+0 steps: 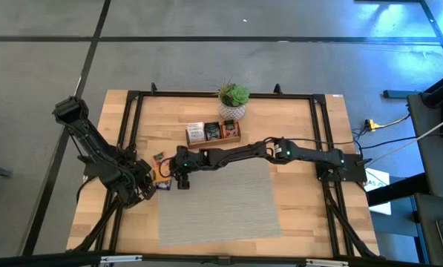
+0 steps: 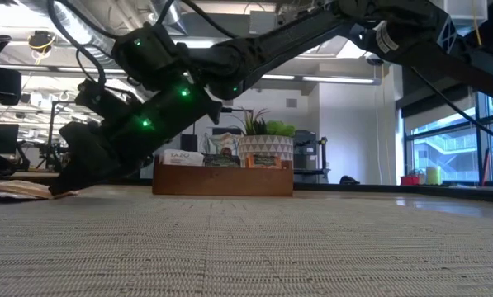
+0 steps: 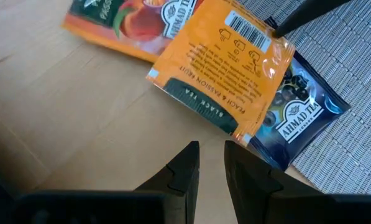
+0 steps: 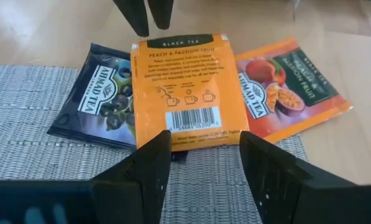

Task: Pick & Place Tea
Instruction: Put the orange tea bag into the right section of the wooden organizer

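Note:
Three tea packets lie in an overlapping pile at the mat's left edge. An orange packet (image 4: 185,87), barcode side up, rests on a dark blue packet (image 4: 104,99) and an orange-red peach packet (image 4: 284,93). My right gripper (image 4: 204,162) is about half open and hovers low over the orange packet's barcode edge, one finger on each side. My left gripper (image 3: 211,171) faces it from the opposite side, open by a narrow gap just short of the packet's black-striped edge (image 3: 204,106). It shows in the right wrist view as well (image 4: 149,15). My right gripper has one fingertip (image 3: 297,15) right at the orange packet's barcode corner (image 3: 269,37), coming from the table's right and slanting down. Whether it touches the packet, I cannot tell. My left gripper touches nothing.
The grey ribbed mat (image 1: 214,200) covers the table's middle and near part. The dark packet lies partly on it. A wooden tray (image 1: 214,133) holding tea packets stands toward the far edge, with a potted plant (image 1: 234,100) behind it. A black frame runs around the table.

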`<state>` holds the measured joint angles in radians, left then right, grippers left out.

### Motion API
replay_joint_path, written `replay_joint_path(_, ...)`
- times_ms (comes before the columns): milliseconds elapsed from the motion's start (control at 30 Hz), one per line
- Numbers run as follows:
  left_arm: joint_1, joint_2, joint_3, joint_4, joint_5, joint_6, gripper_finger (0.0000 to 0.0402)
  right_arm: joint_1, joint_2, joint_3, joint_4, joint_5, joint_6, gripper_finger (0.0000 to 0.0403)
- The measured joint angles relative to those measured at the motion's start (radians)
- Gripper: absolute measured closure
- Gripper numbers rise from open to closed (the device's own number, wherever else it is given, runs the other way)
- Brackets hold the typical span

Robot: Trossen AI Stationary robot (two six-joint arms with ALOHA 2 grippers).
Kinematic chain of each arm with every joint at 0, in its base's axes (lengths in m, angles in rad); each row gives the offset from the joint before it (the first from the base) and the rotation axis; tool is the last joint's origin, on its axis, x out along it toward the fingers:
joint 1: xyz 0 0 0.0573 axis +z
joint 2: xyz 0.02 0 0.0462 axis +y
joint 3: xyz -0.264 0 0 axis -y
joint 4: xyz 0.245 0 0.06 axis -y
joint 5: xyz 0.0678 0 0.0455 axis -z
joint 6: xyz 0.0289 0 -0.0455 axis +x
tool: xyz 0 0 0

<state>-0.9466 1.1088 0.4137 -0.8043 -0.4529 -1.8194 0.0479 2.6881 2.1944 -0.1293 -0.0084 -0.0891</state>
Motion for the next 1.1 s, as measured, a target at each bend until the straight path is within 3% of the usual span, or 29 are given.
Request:
replay_joint_path(333,0.000,0.000,0.000,0.000,-0.001,0.004,0.0329,0.004,-0.001,0.002,-0.059,0.039,-0.029,0.0209)
replay_joint_path(733,0.000,0.000,0.000,0.000,-0.055,0.191,0.0329,0.003,-0.002,0.001,-0.064,0.039,-0.048,0.0209)
replay_joint_path(833,0.000,0.000,0.000,0.000,-0.042,0.301,0.0329,0.003,-0.002,0.001,-0.064,0.040,-0.048,0.0209)
replay_joint_path(1100,0.000,0.000,0.000,0.021,-0.033,0.766,0.0329,0.003,-0.002,0.000,-0.063,0.041,-0.047,0.0209)
